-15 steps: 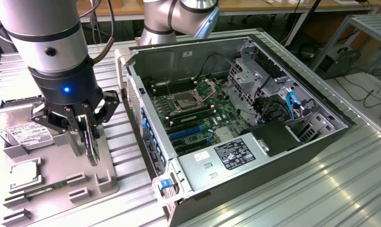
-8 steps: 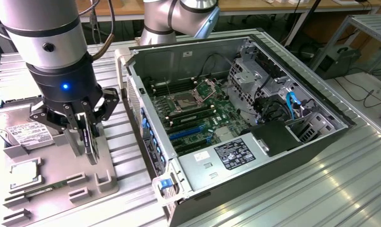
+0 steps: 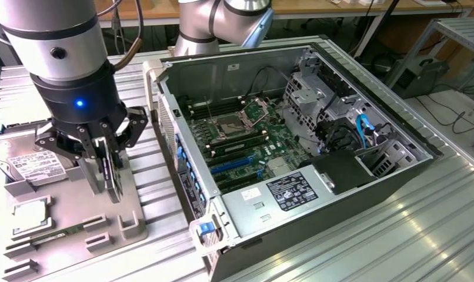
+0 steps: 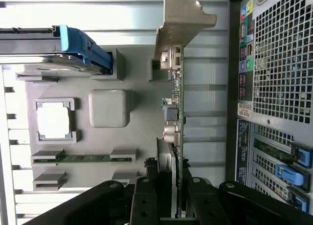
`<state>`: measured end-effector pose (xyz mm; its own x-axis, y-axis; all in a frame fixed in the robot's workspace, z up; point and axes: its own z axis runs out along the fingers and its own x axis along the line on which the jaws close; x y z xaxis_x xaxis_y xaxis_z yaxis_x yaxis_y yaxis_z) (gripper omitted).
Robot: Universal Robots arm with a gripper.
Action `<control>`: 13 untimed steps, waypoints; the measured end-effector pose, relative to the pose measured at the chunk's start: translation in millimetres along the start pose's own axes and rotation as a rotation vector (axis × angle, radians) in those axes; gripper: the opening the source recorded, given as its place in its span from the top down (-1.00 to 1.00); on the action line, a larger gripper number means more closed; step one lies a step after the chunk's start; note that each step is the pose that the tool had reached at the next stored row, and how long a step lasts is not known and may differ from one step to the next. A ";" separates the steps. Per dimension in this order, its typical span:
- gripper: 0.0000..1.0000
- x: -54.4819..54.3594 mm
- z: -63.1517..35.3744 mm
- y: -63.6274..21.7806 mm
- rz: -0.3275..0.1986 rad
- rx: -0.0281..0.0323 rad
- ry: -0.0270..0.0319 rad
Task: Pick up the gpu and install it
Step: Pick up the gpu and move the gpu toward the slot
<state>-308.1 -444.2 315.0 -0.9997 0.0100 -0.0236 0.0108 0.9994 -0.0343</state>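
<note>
The claw (image 3: 102,154) hangs over the grey parts tray (image 3: 135,232) on the table (image 3: 394,235), at the exterior view's left of the open computer case (image 3: 221,76). Its fingers sit one on each face of the gpu (image 3: 113,176), which stands on edge, and they appear clamped on it. In the wrist view the gpu (image 4: 177,102) runs edge-on away from the claw (image 4: 168,186), with its silver end bracket (image 4: 183,19) at the far end. I cannot tell whether its lower edge rests in the tray's holder or is just clear of it.

A hard drive (image 3: 29,164), a processor (image 3: 29,214) and a memory stick (image 3: 53,235) lie in the same tray.

The grip looks to be near one end of a long, thin card. It could therefore pivot or slip between the pads, arrive tilted over the blue expansion slots (image 3: 237,161), and jam or scrape the motherboard (image 3: 253,138). If the card is seated, a crooked pull may drag the tray. The bracket could also catch the case wall.
</note>
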 end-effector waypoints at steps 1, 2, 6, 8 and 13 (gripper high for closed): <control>0.44 0.0 -0.4 0.0 0.000 0.0000 0.0001; 0.44 0.0 -0.8 0.0 0.000 0.0001 0.0002; 0.44 -0.1 -3.6 -0.1 0.000 0.0002 0.0002; 0.44 -0.1 -5.6 -0.2 0.000 0.0001 0.0002; 0.44 -0.2 -9.3 -0.3 0.000 0.0003 0.0002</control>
<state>-308.1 -444.2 324.4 -0.9997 0.0100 -0.0234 0.0108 0.9993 -0.0346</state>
